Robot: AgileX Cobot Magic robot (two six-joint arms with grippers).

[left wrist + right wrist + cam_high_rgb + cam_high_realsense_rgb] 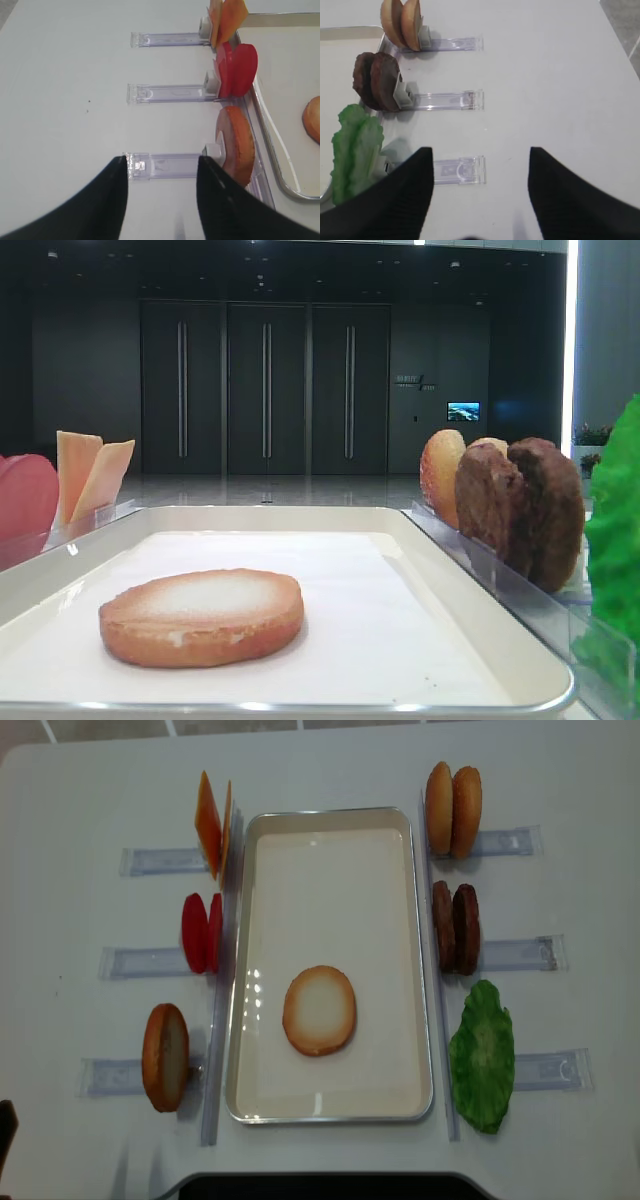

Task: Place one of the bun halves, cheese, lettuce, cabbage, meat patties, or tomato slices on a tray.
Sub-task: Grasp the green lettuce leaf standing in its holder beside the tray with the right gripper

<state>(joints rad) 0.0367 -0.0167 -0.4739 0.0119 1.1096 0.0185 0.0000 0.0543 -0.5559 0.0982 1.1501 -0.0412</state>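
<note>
Off-white tray (420,960) sits dead centre, so I'll describe everything relative to it. One bun half (319,1010) already lies flat on the paper lining, pale face up, toward the near end, so a bun base seems sorted. Everything else stands on edge in clear plastic holders (515,953) flanking the tray, probably so a gripper can pinch each piece from above: cheese (211,822), tomato slices (201,932) and a spare bun (166,1056) along the tray's left side, two more buns (453,808), the meat patties (455,927) and the lettuce (483,1056) along its right. The right gripper (480,195) hangs outside the lettuce's holder, fingers spread and empty; the left gripper (161,200), also spread and empty, hovers outside the spare bun's holder.
</note>
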